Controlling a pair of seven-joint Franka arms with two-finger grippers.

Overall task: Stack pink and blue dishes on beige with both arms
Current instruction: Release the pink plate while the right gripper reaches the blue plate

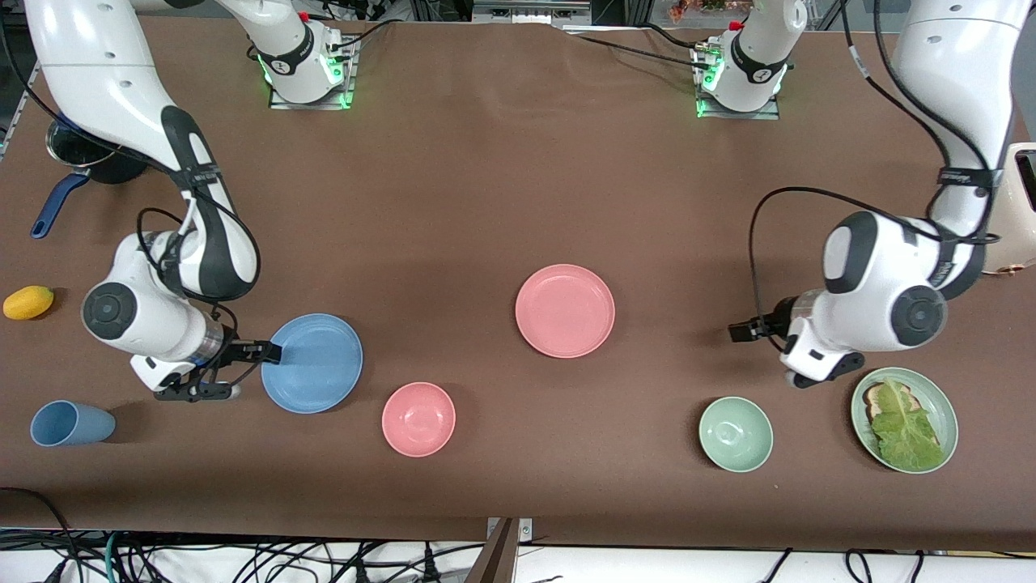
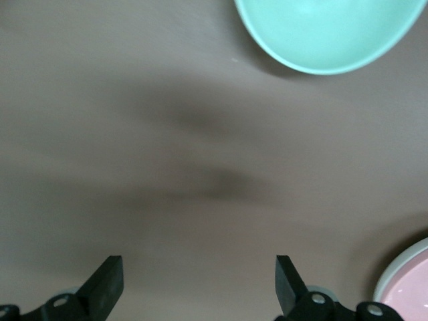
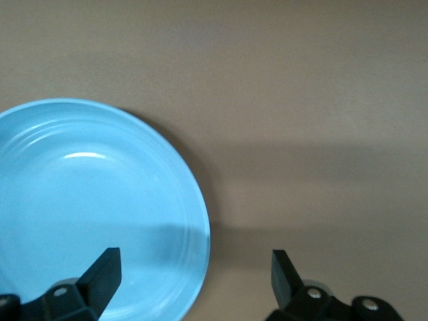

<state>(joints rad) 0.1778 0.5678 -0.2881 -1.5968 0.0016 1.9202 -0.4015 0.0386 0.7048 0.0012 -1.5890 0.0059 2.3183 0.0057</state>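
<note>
**Right fingers straddle the blue plate's rim; pink plate lies clear of the left fingers**

The blue plate [image 1: 312,363] lies flat on the table toward the right arm's end. The right gripper [image 1: 252,366] hovers above its rim with fingers spread and nothing pinched between them: in the right wrist view one finger [image 3: 100,274] hangs over the plate's [image 3: 87,207] face while the other stands over bare table just outside the edge. The rim thus runs between the fingers, but they are still too high for a close here to catch it. The plate is round, so no axis matters; only the rim's line does.

The pink plate [image 1: 565,310] rests near the middle of the table, empty. The left gripper [image 1: 757,328] hovers over bare table well apart from it, fingers spread wide and holding nothing. Its fingertips aim toward the plate, whose edge [image 2: 408,284] shows just beside one finger [image 2: 289,284] in the left wrist view. The left arm is the nearer of the two to this plate.

No beige plate shows in any view.

Other vessels: a small pink bowl [image 1: 418,419], empty, beside the blue plate and nearer the front camera; a green bowl [image 1: 735,433], empty, by the left gripper; a green plate [image 1: 904,419] carrying bread and a lettuce leaf; a blue cup [image 1: 71,423] on its side; a dark pot [image 1: 81,154] with a blue handle; a yellow fruit [image 1: 28,302].
</note>
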